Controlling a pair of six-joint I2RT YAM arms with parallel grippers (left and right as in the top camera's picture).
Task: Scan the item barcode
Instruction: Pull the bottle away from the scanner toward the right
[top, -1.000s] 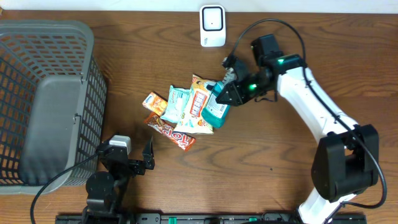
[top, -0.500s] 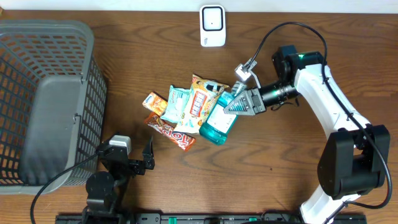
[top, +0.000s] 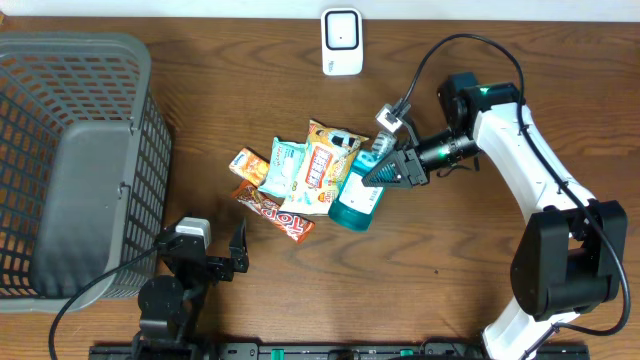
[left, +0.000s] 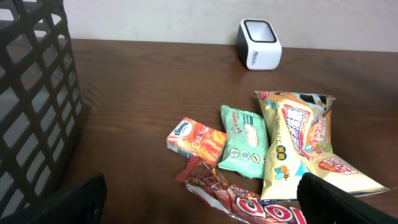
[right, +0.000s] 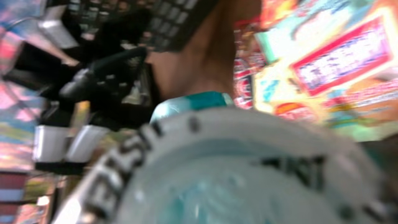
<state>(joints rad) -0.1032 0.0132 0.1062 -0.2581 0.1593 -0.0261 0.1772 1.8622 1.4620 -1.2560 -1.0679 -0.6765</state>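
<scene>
**A:** Where is the bottle?

**B:** The teal bottle (top: 355, 200) is well apart from the scanner (top: 341, 41), on the robot's side of it. The right gripper (top: 388, 168) is clamped on its cap end. In the wrist view the bottle is a close blur.

**A:** And the other gripper?

**B:** The left gripper (top: 200, 248) has its jaws wide with nothing in them. It sits farther from the scanner than the bottle and the packets, toward the robot and to the left.

**A:** What crowds the bottle?

**B:** A pile of four packets, between scanner and robot, slightly left. There is a yellow snack bag (top: 322, 168), a green wipes pack (top: 285, 167), an orange tissue pack (top: 250, 163) and a red candy bar (top: 275, 210). Seen from above, the bottle overlaps the snack bag's edge.

**A:** Anything else?

**B:** One grey basket (top: 70, 160), far left of the scanner. In all: one bottle, one scanner, one basket, four packets.
</scene>
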